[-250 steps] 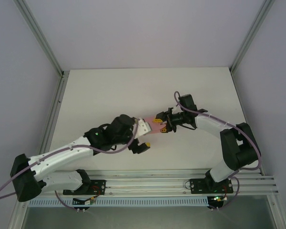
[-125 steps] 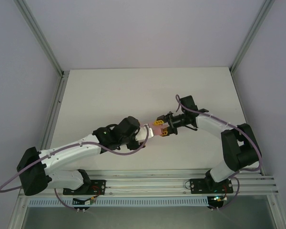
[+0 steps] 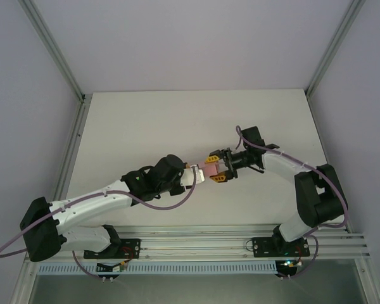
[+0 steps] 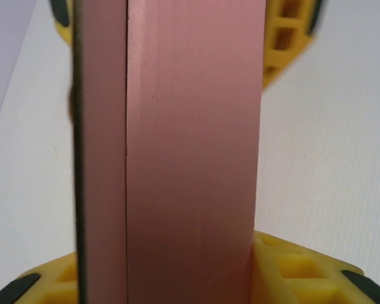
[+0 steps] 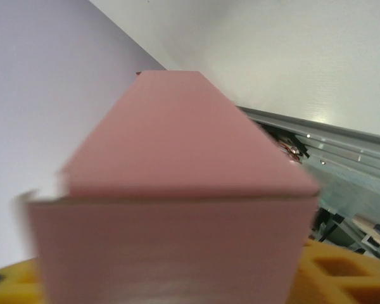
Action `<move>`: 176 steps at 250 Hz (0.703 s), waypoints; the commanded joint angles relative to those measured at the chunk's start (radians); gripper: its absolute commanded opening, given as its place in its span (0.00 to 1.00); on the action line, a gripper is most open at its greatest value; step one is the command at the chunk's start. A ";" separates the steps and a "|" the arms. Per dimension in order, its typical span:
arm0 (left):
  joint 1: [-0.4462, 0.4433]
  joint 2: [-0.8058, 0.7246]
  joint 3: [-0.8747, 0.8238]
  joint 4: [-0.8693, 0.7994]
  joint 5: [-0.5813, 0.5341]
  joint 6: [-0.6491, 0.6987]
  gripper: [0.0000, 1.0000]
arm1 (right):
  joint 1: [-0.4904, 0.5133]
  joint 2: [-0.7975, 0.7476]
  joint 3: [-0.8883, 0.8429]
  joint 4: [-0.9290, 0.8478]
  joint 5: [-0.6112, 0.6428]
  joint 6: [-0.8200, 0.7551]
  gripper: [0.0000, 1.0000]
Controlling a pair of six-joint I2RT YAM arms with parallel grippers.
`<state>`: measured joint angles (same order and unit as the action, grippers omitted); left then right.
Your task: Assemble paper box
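One box (image 3: 211, 170) in half-closed left hand (image 3: 199, 174)

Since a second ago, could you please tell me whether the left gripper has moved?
Yes. The left gripper has closed: one of its fingers, which stuck out toward the near rail, has drawn away from it, onto the paper box.

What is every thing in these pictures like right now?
Box: folded up, gripped at one end.
Left end effector: shut on box.
Right end effector: open, fingers either side of box.
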<state>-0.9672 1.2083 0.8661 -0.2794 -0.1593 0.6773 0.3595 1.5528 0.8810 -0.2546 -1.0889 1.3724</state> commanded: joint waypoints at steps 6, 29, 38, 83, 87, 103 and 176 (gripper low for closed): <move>0.001 -0.028 -0.015 0.049 -0.001 -0.046 0.34 | -0.027 -0.070 0.026 -0.086 0.048 -0.103 1.00; 0.016 -0.013 0.005 -0.025 0.032 -0.087 0.35 | -0.086 -0.138 0.059 -0.229 0.218 -0.256 1.00; 0.033 -0.003 0.017 -0.065 0.066 -0.098 0.35 | -0.116 -0.170 0.070 -0.280 0.306 -0.330 1.00; 0.134 0.063 0.074 -0.252 0.236 -0.112 0.36 | -0.153 -0.441 -0.006 -0.210 0.787 -0.664 1.00; 0.143 0.069 0.076 -0.269 0.256 -0.103 0.37 | -0.154 -0.475 -0.030 -0.177 0.816 -0.666 1.00; 0.178 0.088 0.087 -0.313 0.343 -0.057 0.36 | -0.154 -0.605 -0.159 0.029 0.812 -0.726 1.00; 0.283 0.259 0.253 -0.468 0.516 0.091 0.37 | -0.133 -0.622 -0.183 0.098 0.448 -1.226 1.00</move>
<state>-0.7113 1.4151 1.0286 -0.6327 0.2298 0.6785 0.2085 0.8749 0.6296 -0.1398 -0.5186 0.4633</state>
